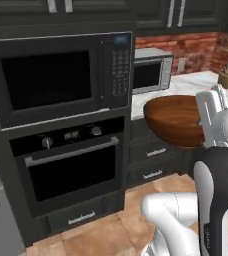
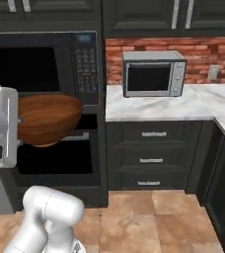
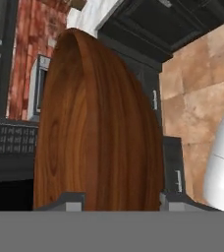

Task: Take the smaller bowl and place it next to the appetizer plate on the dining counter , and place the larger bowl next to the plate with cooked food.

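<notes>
Reddish-brown wooden bowl (image 3: 97, 128) clamped between the jaws of the gripper (image 3: 118, 201) — a finger (image 3: 67, 201) on either side, carried aloft, ahead of the jaws a dark oven (image 1: 68, 167).

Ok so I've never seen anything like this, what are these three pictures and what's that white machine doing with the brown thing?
It is a rendered kitchen with a white robot arm on a driving base. Two pictures come from cameras on the base, behind the arm's left and right. The third looks along the gripper itself. The gripper holds the larger bowl, a brown wooden-looking one, in the air in front of the wall oven. A silver toaster oven sits on the marble counter by the brick wall.
</notes>
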Controlling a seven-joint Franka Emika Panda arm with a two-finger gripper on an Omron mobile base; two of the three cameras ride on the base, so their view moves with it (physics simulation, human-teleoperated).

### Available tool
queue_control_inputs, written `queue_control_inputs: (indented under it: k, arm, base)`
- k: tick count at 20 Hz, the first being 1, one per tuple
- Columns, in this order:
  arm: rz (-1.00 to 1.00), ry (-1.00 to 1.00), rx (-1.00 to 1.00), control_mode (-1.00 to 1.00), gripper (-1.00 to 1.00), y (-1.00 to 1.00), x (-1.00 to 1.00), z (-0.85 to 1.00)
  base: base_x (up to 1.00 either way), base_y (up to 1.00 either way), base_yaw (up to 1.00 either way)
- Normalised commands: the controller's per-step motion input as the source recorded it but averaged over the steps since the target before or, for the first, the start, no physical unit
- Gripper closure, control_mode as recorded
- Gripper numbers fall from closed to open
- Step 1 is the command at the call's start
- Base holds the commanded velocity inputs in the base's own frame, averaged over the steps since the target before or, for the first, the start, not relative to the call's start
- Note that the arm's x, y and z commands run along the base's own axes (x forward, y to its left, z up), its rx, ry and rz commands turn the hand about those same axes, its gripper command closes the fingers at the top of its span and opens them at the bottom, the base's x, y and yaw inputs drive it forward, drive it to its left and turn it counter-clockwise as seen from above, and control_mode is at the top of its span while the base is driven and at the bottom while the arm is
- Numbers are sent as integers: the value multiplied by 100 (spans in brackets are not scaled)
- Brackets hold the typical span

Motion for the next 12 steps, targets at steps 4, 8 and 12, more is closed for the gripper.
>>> queue_control_inputs:
  k: [4, 8, 12]
  arm:
    - [0, 0, 0, 100, 100, 0, 0, 0]
    - [0, 0, 0, 100, 100, 0, 0, 0]
    - [0, 0, 0, 100, 100, 0, 0, 0]
  base:
    - [0, 0, 100]
    - [0, 0, 100]
    - [0, 0, 100]
